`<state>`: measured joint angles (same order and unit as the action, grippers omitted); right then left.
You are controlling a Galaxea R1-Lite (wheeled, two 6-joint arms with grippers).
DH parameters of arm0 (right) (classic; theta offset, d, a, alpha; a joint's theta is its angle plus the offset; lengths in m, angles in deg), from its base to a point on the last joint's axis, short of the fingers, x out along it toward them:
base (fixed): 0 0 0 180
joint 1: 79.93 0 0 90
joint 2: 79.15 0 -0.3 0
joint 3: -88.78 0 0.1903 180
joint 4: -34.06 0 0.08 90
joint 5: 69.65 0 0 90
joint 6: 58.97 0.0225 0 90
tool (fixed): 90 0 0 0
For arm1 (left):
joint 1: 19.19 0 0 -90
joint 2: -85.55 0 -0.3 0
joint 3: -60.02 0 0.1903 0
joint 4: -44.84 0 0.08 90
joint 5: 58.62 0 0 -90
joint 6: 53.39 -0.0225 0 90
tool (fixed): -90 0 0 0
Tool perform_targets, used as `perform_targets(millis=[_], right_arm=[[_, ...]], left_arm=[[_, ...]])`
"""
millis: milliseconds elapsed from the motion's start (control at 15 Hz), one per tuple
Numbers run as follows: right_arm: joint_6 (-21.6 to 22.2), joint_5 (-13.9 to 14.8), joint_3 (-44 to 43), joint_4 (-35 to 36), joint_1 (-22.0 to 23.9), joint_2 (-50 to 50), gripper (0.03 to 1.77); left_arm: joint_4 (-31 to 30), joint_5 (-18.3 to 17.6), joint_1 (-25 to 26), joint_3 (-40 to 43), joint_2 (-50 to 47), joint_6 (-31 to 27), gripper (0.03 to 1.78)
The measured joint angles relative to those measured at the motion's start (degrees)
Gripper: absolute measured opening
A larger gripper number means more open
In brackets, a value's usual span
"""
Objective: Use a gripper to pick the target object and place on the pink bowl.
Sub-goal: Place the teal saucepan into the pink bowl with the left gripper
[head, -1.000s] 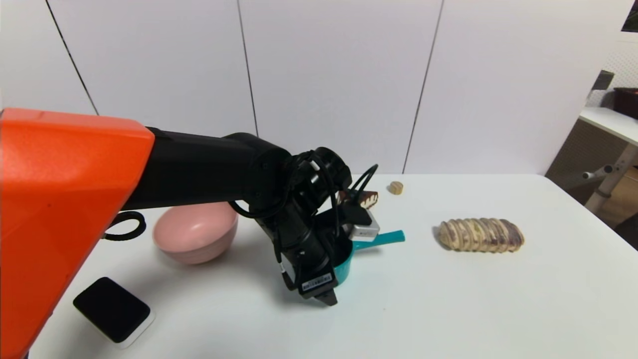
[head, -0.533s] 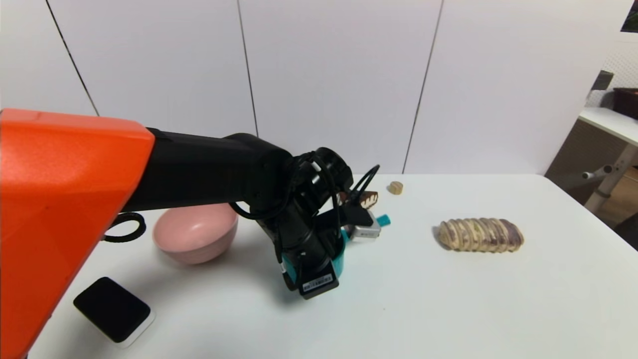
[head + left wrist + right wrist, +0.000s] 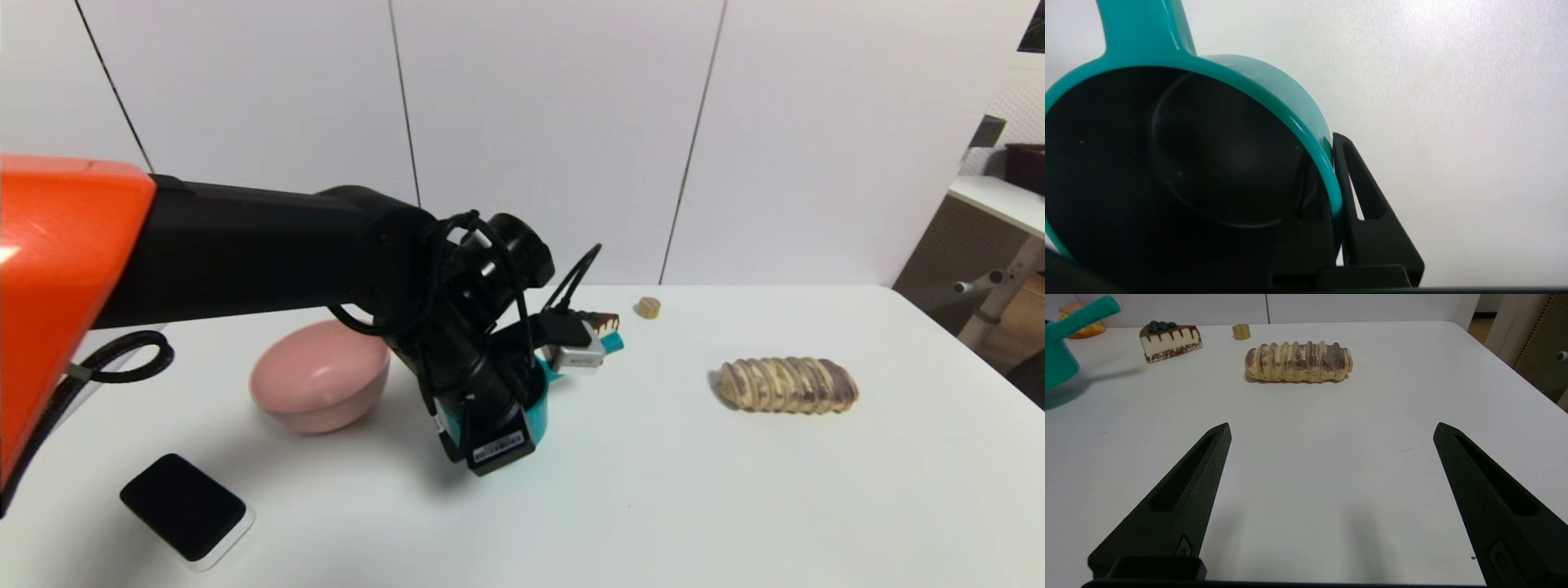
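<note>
The left gripper (image 3: 490, 425) is clamped on the saucepan (image 3: 535, 404) rim, one finger (image 3: 1367, 212) outside, the other inside. It hides most of the saucepan, just right of the pink bowl (image 3: 318, 384). The right gripper (image 3: 1331, 498) gapes wide over bare counter (image 3: 1331, 428).

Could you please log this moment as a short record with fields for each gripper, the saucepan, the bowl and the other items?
left gripper: shut on the teal saucepan's rim
right gripper: open, idle above the table
teal saucepan: held, not yet in bowl
pink bowl: on table, empty
other items: bread roll, cake slice, black pad
</note>
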<state>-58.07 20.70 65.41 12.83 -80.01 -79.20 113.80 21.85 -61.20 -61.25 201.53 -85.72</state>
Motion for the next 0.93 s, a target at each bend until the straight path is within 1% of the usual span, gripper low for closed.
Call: perform_targets(millis=[133,200,333,733,933], right_arm=[[0.0,0.0,0.0,0.0,0.0,0.0,1.71],[0.0,0.0,0.0,0.0,0.0,0.0,1.71],[0.0,0.0,0.0,0.0,0.0,0.0,1.71],[0.0,0.0,0.0,0.0,0.0,0.0,1.71],[0.0,0.0,0.0,0.0,0.0,0.0,1.71]], left_arm=[[0.6,1.1,1.3,0.0,-2.3,0.0,0.13],[0.7,2.3,2.2,0.0,-3.6,-0.1,0.13],[0.7,4.6,4.8,-0.1,-5.9,0.0,0.13],[0.0,9.7,13.9,-0.4,-9.9,0.3,0.13],[0.3,10.6,18.8,-0.1,-11.0,0.0,0.13]])
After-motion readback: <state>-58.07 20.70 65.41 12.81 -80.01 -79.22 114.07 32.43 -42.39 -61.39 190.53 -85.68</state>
